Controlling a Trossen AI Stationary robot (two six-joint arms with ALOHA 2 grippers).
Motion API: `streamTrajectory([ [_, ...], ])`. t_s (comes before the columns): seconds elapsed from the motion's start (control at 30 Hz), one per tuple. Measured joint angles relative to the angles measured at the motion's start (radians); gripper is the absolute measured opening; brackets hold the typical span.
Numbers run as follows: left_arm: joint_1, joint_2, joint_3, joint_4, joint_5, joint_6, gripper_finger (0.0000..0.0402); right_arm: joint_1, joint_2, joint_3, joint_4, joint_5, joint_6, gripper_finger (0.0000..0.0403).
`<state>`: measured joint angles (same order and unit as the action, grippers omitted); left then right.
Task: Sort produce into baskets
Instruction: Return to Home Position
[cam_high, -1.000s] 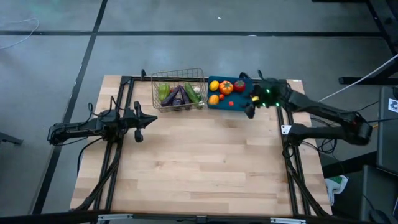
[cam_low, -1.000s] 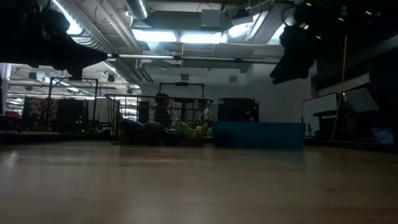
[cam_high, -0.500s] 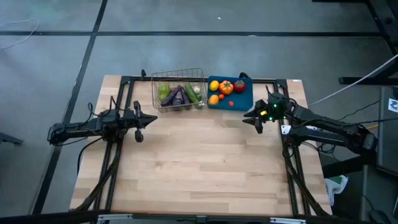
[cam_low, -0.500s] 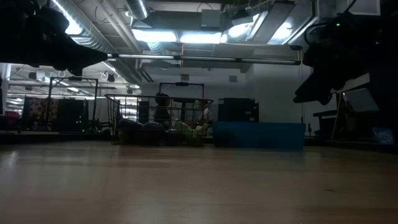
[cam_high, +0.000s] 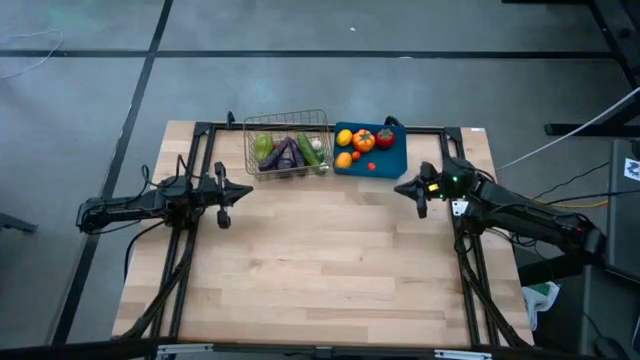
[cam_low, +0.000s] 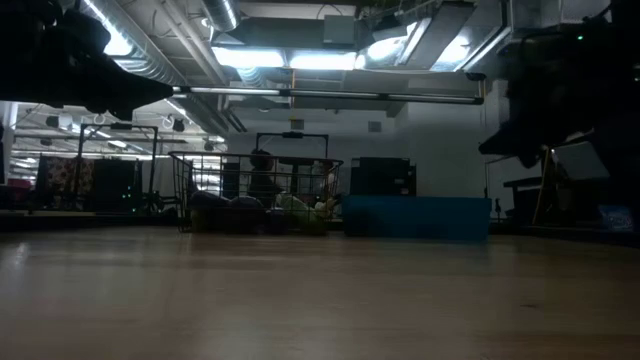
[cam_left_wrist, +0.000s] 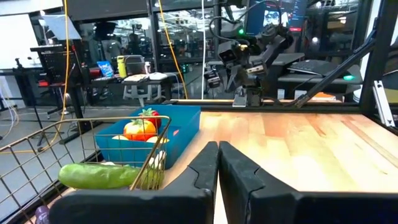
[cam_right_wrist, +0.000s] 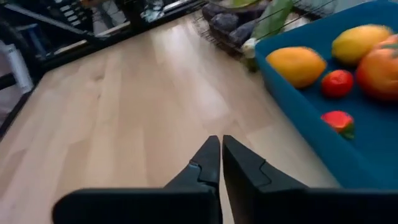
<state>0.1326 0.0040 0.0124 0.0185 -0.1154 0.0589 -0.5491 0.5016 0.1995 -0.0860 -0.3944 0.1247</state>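
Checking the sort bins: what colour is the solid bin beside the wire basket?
The solid bin is blue, clearest in the high view.

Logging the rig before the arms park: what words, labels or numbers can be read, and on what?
No text is readable.
White tag by the right arm's base: too small.
White sign right of the table: marks too small.
Screen in the room: blurred.
Bin, basket: no print seen.

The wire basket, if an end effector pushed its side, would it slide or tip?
Probably slide: the wire basket sits low and wide on the smooth wooden table. Likely light, being open mesh holding only small produce such as the cucumber. The thin wire walls may flex slightly.
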Motion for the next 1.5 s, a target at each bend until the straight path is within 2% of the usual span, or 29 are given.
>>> streamTrajectory([
  [0.13,0.0,0.0,0.0,0.0,0.0,-0.002,0.0013,0.0,-0.038,-0.047,0.06,0.036,0.001,0.0005],
  [0.43,0.0,0.0,0.0,0.0,0.0,-0.057,0.0006,0.018,-0.083,-0.143,0.219,0.045,0.017,0.0002],
  [0.53,0.0,0.0,0.0,0.0,0.0,-0.057,0.0006,0.088,-0.082,-0.174,0.265,0.108,0.026,0.0004],
  [0.8,0.0,0.0,0.0,0.0,0.0,-0.058,0.0006,0.357,-0.081,-0.187,0.303,0.41,-0.015,0.0002],
  [0.97,0.0,0.0,0.0,0.0,0.0,-0.059,0.0006,0.432,-0.082,-0.187,0.307,0.518,-0.076,0.0004],
  [1.2,0.0,0.0,0.0,0.0,0.0,-0.06,0.0006,0.431,-0.121,-0.185,0.28,0.505,-0.133,0.0005],
  [1.37,0.0,0.0,0.0,0.0,0.0,-0.06,0.0006,0.431,-0.188,-0.184,0.206,0.388,-0.134,0.0005],
  [1.5,0.0,0.0,0.0,0.0,0.0,-0.06,0.0006,0.431,-0.252,-0.184,0.123,0.367,-0.134,0.0005],
])
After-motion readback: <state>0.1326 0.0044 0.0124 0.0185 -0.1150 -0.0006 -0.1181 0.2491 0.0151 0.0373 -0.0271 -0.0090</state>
